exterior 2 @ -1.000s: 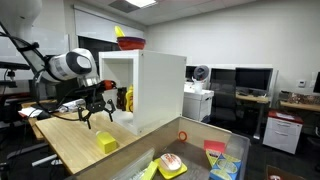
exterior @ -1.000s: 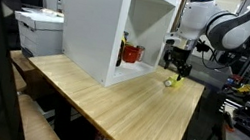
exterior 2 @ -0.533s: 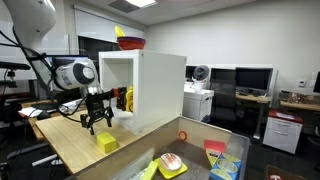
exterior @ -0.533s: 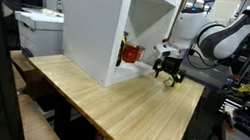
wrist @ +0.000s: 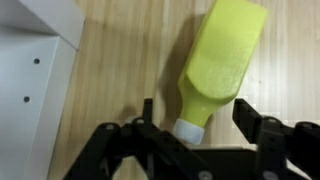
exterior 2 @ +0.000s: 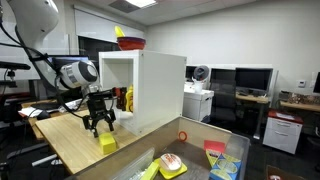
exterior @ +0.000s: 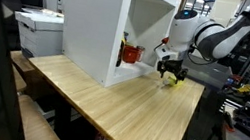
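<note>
gripper (wrist: 197, 116) black, jaws apart, grips nothing | smooth yellow plastic bottle (wrist: 222, 55) upper right, round white cap (wrist: 188, 130) between jaws | streaky wood table (wrist: 120, 60)

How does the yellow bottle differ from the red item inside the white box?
The yellow bottle lies flat on the wooden table; the red item sits inside the white box. The open tool straddles the bottle, not the red item. Both are small.

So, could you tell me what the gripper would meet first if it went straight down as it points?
Probably the yellow plastic bottle with a white cap, lying on the wooden table right below the gripper; depth is unclear, and its neck sits between the open jaws.
</note>
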`<move>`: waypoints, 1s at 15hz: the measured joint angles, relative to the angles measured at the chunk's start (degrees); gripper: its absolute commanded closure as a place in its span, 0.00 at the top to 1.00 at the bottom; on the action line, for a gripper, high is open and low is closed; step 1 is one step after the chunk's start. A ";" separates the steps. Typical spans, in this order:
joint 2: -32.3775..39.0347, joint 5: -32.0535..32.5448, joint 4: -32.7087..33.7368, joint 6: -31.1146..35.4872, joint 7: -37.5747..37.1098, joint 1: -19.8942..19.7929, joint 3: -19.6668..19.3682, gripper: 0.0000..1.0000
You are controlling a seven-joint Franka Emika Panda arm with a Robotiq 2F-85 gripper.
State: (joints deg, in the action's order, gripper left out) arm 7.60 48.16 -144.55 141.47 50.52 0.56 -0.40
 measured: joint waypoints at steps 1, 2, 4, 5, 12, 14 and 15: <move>0.06 -1.15 0.39 -2.96 -0.69 0.18 0.30 1.00; 0.13 -2.82 0.81 -6.00 -0.99 0.39 0.67 1.00; 0.51 -7.70 1.98 -12.32 -1.20 0.67 1.84 1.00; 0.81 -10.32 2.69 -15.13 -1.37 0.85 2.33 1.00; 2.33 -27.56 5.11 -19.47 -1.48 0.57 2.95 1.00; 2.33 -27.87 5.03 -17.18 -1.09 0.20 2.78 1.00; 2.32 -27.46 4.85 -15.24 -0.24 0.09 2.55 1.00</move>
State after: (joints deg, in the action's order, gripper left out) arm 9.92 20.71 -139.70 126.22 50.28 0.65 2.16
